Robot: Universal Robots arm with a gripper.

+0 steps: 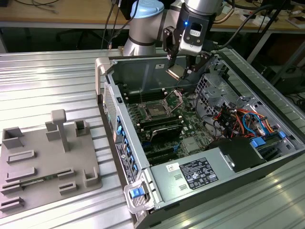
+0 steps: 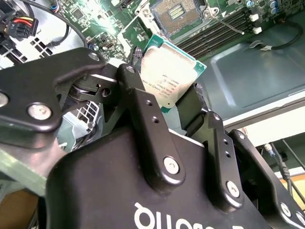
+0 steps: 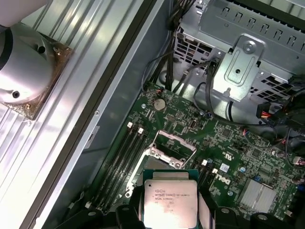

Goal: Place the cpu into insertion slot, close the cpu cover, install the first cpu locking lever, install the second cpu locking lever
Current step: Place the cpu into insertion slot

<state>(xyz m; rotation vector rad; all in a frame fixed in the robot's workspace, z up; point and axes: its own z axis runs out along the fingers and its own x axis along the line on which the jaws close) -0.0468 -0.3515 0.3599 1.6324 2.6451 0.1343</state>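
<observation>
I am clenching my pincer [image 2: 164, 90] on the cpu [image 2: 171, 67] by its edges, holding it well above the insertion slot [image 1: 156, 110], which is lying open beneath.

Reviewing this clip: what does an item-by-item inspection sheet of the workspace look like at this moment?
Surface: ribbed silver metal table carrying the open grey computer case.
Job's things: silver-topped square cpu held in the air above the motherboard; dark square insertion slot empty; silver-framed cpu cover hinged up.
Clutter: grey plastic fixture tray on the table, to the exterior view's left of the case.
Grippers: black two-finger gripper shut on the cpu's edges.
Cables: orange and blue cable bundle inside the case, apart from the slot.
Surroundings: wooden workbench behind the table.
</observation>
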